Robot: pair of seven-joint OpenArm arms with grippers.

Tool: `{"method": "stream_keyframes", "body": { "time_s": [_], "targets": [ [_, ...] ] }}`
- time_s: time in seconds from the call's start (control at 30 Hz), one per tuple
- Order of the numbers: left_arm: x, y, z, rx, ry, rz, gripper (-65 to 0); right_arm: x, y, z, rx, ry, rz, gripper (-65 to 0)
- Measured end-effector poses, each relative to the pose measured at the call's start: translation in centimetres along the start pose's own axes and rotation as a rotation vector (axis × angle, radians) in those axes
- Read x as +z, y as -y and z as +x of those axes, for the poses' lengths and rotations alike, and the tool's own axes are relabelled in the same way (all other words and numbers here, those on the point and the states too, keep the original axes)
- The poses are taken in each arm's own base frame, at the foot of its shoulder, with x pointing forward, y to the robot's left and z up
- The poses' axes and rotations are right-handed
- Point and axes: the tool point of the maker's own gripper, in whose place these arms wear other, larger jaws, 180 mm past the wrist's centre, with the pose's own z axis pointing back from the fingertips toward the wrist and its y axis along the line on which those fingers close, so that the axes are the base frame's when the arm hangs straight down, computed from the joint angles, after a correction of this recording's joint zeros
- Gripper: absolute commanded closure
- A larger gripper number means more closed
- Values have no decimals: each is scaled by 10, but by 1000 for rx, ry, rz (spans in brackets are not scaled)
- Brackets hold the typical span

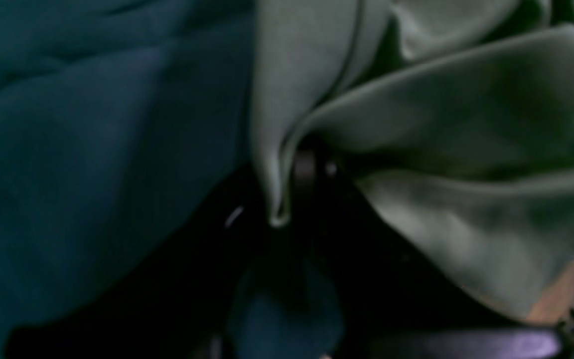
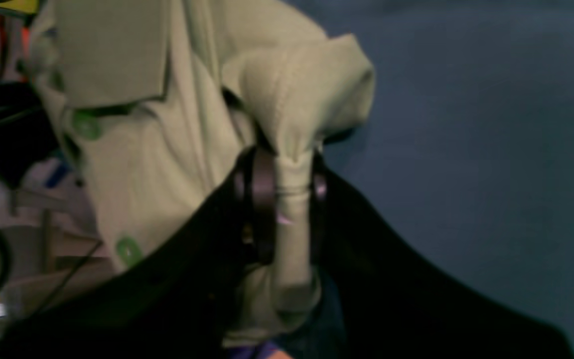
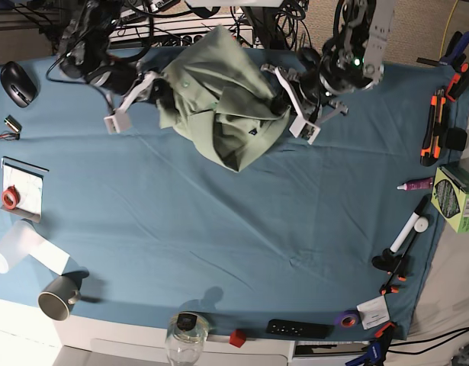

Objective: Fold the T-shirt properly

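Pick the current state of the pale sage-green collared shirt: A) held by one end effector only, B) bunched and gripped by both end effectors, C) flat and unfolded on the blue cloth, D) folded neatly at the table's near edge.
B: the pale sage-green collared shirt hangs bunched between the left end effector and the right end effector, each pinching a fold of it.

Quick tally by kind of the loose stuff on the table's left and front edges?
Computer mouse: 1
Red tape roll: 1
Grey mug: 1
Glass jar: 1
Red cube: 1
Black remote: 1
Purple tape roll: 1
Total of these: 7
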Motion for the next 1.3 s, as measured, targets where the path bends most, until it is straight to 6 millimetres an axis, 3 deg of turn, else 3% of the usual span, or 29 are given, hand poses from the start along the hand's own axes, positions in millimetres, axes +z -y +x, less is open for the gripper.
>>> {"method": "stream_keyframes", "body": {
  "time_s": [0.23, 0.47, 0.63, 0.83, 1.0, 1.3],
  "targets": [
    [-9, -16, 33, -41, 43, 19, 0, -4, -15, -13, -51, 10, 52, 0],
    [-12, -16, 67, -77, 98, -11, 0, 10, -27, -27, -22, -8, 28, 0],
    [-23, -22, 89, -98, 117, -42, 0, 21, -39, -15, 49, 32, 4, 0],
    [-42, -34, 85, -66, 63, -60, 0, 23, -23, -11, 58, 40, -98, 0],
    [-44, -34, 86, -74, 58, -77, 0, 23, -6, -7, 12, 75, -209, 0],
    [-50, -17, 99, -68, 89, -110, 0, 6, -22, -18, 28, 17, -181, 0]
  ]
}}
